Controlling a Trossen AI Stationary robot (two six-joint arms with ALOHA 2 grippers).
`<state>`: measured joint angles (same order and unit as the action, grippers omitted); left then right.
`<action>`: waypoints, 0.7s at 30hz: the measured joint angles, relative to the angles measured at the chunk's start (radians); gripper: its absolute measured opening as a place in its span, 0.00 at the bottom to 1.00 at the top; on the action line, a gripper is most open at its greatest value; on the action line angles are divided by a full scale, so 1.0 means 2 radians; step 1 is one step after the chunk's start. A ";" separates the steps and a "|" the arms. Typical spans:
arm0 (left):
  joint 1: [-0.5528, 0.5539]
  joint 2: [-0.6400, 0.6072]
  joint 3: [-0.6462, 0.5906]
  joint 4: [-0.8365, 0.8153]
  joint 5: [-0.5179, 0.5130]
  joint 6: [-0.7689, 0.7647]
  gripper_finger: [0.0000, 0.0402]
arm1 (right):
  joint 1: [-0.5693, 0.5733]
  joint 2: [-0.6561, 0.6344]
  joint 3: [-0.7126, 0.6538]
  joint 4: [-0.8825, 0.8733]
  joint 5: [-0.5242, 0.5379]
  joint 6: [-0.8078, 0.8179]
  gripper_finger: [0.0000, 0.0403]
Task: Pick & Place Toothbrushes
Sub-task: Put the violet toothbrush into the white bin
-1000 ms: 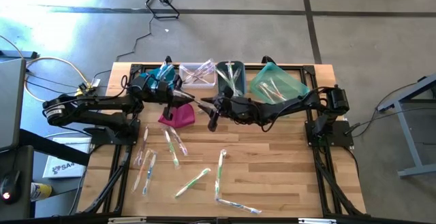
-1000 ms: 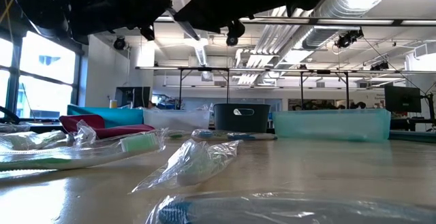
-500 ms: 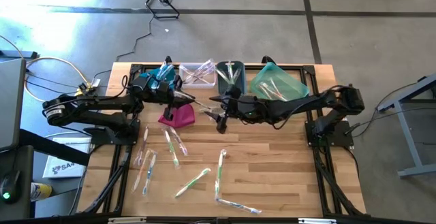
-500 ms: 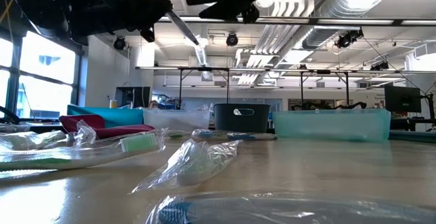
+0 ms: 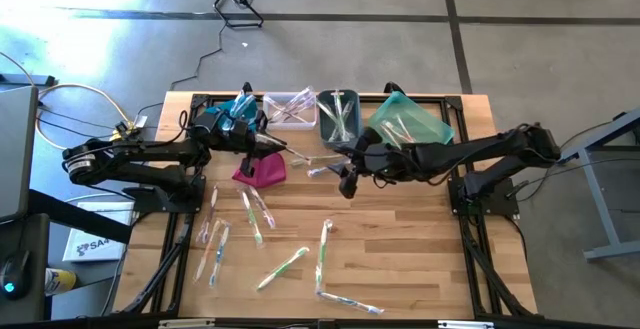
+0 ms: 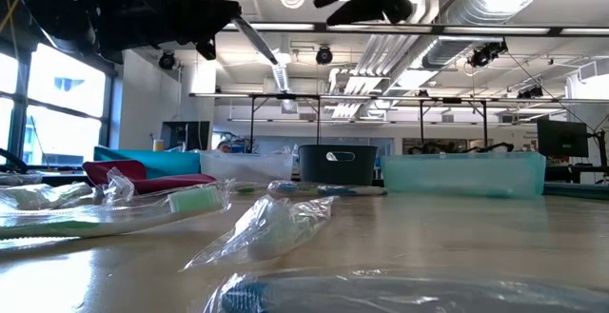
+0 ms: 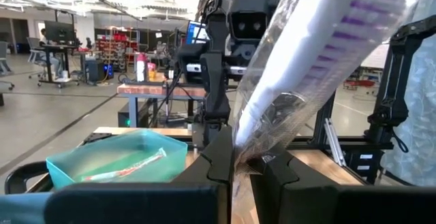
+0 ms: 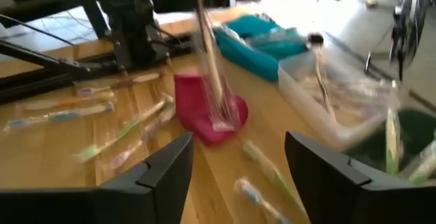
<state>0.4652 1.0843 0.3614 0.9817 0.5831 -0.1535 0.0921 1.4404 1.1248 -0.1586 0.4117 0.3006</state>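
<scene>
My left gripper [image 5: 266, 145] is shut on a toothbrush in a clear wrapper [image 7: 320, 54], above the magenta pouch [image 5: 262, 170]. The brush sticks out past the fingers, its purple bristles [image 7: 371, 9] at the end back over the hand. My right gripper [image 5: 345, 180] hangs open and empty in mid-air right of the pouch, also seen in the right wrist view [image 8: 238, 166]. Below it a wrapped toothbrush [image 5: 319, 169] lies flat on the table. Several more toothbrushes [image 5: 250, 216] lie flat on the near half of the wooden table [image 5: 420, 259]. My left gripper pinches the wrapped toothbrush partway along between its two fingers. The fingers point about level toward the table's right, and the brush runs on past them, slanting downward. It is lifted clear of table and pouch, the wrapper crumpled at the hold.
Four bins stand in a row at the far edge: blue [image 5: 238, 105], clear [image 5: 290, 109], dark grey [image 5: 338, 115] and teal [image 5: 407, 124], each holding toothbrushes. Bare wood lies on the table's right half, in front of the right arm.
My right gripper has drawn away from the left gripper's toothbrush toward the table's right edge and has risen, its fingers tipping more level. My left gripper and its toothbrush have kept still.
</scene>
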 joint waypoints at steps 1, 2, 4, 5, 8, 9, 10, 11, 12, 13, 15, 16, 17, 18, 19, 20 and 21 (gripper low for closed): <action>0.000 0.000 0.000 0.000 0.000 0.000 0.05 | 0.000 0.000 0.000 -0.008 -0.001 0.009 0.54; 0.000 0.000 0.000 0.000 -0.001 0.000 0.05 | 0.000 -0.001 0.000 -0.019 -0.001 0.015 0.53; 0.000 0.000 0.000 0.000 -0.005 -0.003 0.05 | 0.000 -0.003 0.000 -0.046 -0.002 0.019 0.50; 0.000 0.000 0.000 0.000 -0.007 -0.004 0.05 | 0.001 -0.003 0.000 -0.054 -0.007 0.019 0.48; 0.000 0.000 0.000 -0.007 -0.017 -0.011 0.07 | 0.004 -0.004 0.000 -0.082 -0.025 0.019 0.40; 0.000 0.000 0.000 -0.012 -0.021 -0.016 0.08 | 0.006 -0.004 0.000 -0.087 -0.026 0.019 0.37; 0.000 0.000 0.000 -0.017 -0.027 -0.018 0.08 | 0.009 -0.004 0.000 -0.093 -0.026 0.018 0.33; 0.000 0.000 0.000 -0.023 -0.034 -0.020 0.08 | 0.011 -0.004 0.000 -0.101 -0.026 0.018 0.29; 0.000 0.000 0.000 -0.030 -0.039 -0.021 0.07 | 0.014 -0.004 0.000 -0.105 -0.026 0.016 0.25; 0.000 0.000 0.000 -0.037 -0.045 -0.021 0.07 | 0.017 -0.004 0.000 -0.107 -0.026 0.011 0.21; 0.000 0.000 0.000 -0.046 -0.065 -0.017 0.06 | 0.022 -0.004 0.000 -0.113 -0.026 0.001 0.12; 0.000 0.000 0.000 -0.050 -0.077 -0.017 0.05 | 0.024 -0.004 0.000 -0.116 -0.025 -0.003 0.08; 0.000 0.000 0.000 -0.053 -0.087 -0.017 0.05 | 0.025 -0.004 0.000 -0.117 -0.025 -0.005 0.05; 0.000 0.000 0.000 -0.054 -0.097 -0.017 0.05 | 0.027 -0.004 0.000 -0.120 -0.025 -0.007 0.03; 0.000 0.000 0.000 -0.053 -0.105 -0.016 0.05 | 0.027 -0.004 0.000 -0.125 -0.025 -0.007 0.02; 0.000 0.000 0.000 -0.052 -0.116 -0.015 0.05 | 0.027 -0.004 0.000 -0.129 -0.025 -0.008 0.02; 0.000 0.000 0.000 -0.052 -0.129 -0.014 0.06 | 0.026 -0.004 -0.001 -0.130 -0.024 -0.008 0.02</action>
<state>0.4652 1.0840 0.3614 0.8783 0.3254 -0.1810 0.1447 1.4326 1.1237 -0.4192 0.3634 0.2851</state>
